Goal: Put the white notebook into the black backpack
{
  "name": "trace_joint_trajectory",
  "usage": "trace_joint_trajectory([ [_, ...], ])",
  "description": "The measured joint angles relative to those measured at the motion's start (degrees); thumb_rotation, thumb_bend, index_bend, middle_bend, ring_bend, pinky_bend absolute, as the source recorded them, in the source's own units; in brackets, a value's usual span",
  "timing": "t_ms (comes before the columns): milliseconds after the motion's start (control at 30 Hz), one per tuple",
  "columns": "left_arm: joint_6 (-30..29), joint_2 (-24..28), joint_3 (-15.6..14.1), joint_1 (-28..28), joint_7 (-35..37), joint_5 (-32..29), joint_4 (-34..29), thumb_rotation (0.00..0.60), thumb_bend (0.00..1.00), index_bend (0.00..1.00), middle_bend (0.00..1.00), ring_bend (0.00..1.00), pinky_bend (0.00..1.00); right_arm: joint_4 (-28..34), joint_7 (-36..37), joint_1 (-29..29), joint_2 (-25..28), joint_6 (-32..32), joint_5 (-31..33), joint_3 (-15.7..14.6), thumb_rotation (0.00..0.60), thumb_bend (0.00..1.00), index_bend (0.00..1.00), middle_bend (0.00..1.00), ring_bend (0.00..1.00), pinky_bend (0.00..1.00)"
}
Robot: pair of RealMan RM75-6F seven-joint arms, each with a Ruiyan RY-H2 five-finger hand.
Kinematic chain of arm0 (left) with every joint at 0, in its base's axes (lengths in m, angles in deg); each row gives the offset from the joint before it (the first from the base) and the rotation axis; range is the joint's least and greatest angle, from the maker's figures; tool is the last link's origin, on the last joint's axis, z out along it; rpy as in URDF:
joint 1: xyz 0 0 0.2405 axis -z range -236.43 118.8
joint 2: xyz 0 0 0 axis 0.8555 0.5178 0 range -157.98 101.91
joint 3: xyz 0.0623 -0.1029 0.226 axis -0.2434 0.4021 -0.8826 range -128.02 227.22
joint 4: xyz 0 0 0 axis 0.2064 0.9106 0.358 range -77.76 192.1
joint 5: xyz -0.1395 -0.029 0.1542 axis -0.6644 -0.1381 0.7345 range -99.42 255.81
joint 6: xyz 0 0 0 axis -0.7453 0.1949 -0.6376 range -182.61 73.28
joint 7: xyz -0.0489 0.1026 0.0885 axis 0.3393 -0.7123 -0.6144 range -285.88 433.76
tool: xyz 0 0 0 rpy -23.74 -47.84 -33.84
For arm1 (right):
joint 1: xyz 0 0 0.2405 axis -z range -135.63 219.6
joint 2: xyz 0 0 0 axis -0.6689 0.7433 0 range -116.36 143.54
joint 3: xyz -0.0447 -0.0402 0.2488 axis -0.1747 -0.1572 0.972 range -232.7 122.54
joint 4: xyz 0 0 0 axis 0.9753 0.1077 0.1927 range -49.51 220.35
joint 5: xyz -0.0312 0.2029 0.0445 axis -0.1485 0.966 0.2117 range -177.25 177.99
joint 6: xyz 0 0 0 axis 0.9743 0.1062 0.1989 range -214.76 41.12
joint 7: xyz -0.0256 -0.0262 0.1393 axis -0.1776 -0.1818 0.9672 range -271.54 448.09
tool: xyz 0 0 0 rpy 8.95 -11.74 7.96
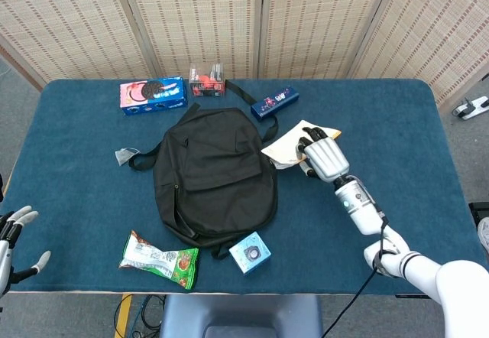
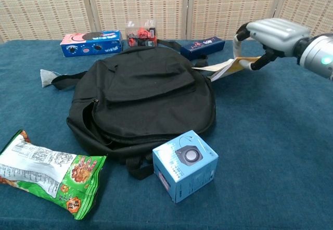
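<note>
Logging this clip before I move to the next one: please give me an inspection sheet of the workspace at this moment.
Surface: table covered in dark blue cloth.
Job's things: black fabric backpack lies flat, looks closed; white paper notebook lifted beside its right edge.
Clutter: blue cookie box, clear box with red contents, dark blue slim box, small grey wrapper, green snack bag, light blue cube carton.
Robot hands: right robot hand grips the notebook; left robot hand holds nothing, fingers spread, at the table's near left corner.
Cables: black cable along the right arm.
Surroundings: woven folding screen behind.
</note>
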Motion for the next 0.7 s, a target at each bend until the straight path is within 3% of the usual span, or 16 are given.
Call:
trace_joint_trajectory([
  [367, 4.42, 2.84, 1.46, 4.8, 3.11, 2.59, -0.48, 0.6, 0.26, 0.24, 0.13, 0.08, 0.03, 7.02, 0.37, 6.39, 10.53, -11.95, 0.4, 2.85, 0.6, 0.55, 0.7, 0.41, 0.16, 0.16],
  [700, 14.33, 5.17, 3.47, 16.09, 11.67, 8.88, 1.22, 0.6, 0.27, 0.28, 0.13, 0.1, 0.03, 13.05, 0.93, 12.86, 18.43, -20.52, 0.88, 4.41, 0.6, 0.55, 0.71, 0.42, 0.17, 0.16],
])
